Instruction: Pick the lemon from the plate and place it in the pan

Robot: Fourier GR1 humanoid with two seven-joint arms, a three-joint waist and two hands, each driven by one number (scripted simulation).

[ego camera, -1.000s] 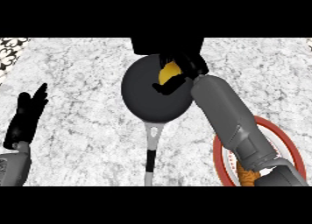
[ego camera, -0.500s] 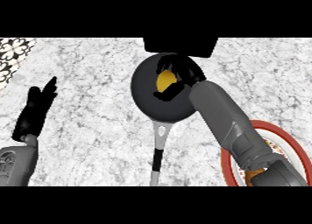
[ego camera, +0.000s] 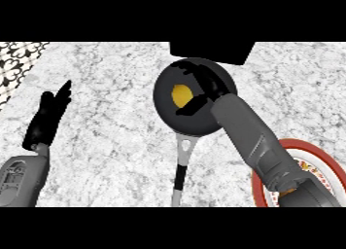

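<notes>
**Ana:** Since half a second ago the pan [ego camera: 194, 99] shows further right at about the same height in the head view, and more of the lemon [ego camera: 180, 96] is uncovered.

**Ben:** Where is the lemon now?

**Ana:** Inside the pan, on its dark base, left of centre. The right hand [ego camera: 204, 90] is over the pan with its fingers spread around the lemon, one finger above it and the thumb below (black on black, so I cannot tell whether any of them touches the fruit).

**Ben:** Any writing or labels?

**Ana:** None that I can read. The plate [ego camera: 305, 148] has a red rim and some small coloured marks on its white face, too small to make out.

**Ben:** Edges and room?

**Ana:** A patterned tile strip [ego camera: 11, 63] marks the counter's [ego camera: 111, 136] left edge. Open marble lies between the left hand [ego camera: 50, 114] and the pan handle [ego camera: 180, 170], which points toward the lower edge. A black block [ego camera: 210, 52] sits just beyond the pan's far rim.

**Ben:** And the left hand?

**Ana:** Resting at the left, fingers straight and pressed together, pointing up.

**Ben:** What is hidden?

**Ana:** The right forearm covers the pan's right side and part of the plate, which is also cut off at the right and lower edges.
</notes>
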